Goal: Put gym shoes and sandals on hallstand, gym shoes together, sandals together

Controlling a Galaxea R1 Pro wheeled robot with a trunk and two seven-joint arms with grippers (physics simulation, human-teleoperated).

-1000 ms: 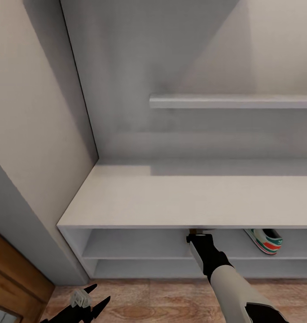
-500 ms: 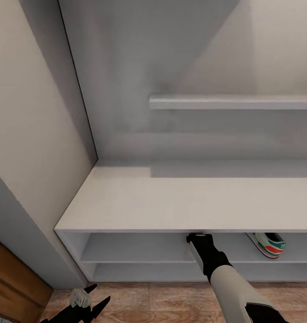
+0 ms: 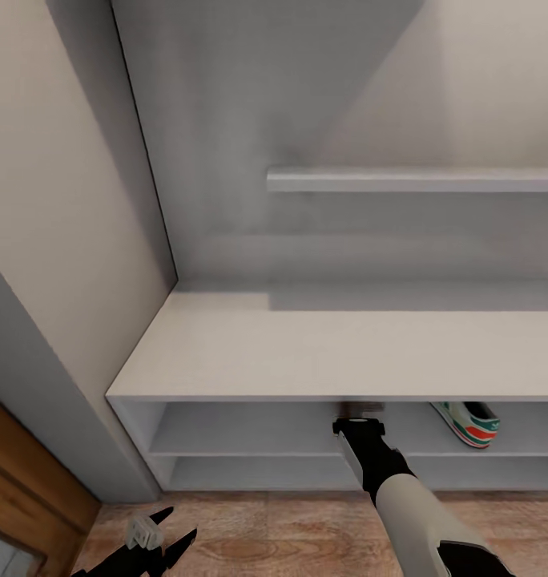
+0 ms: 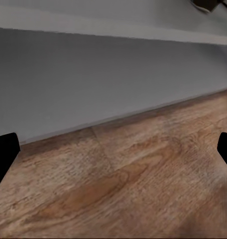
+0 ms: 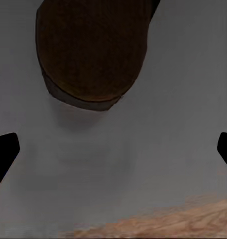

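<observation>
One brown sandal (image 5: 88, 50) on grey shelf, just beyond right end effector (image 5: 113, 149), fingers spread, empty.

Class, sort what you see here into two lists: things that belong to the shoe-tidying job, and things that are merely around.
Job:
white sneaker with green stripes
brown leather sandal
light grey shoe rack
wood-plank floor
right end effector

Merely around:
beige wall
brown wooden door

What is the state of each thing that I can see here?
Gym shoe: lying on the hallstand's upper open shelf.
Sandal: lying on a grey shelf, free of the fingers.
Right gripper: open, empty.
Left gripper: open, empty, above the floor.
Hallstand: bench top bare.
</observation>
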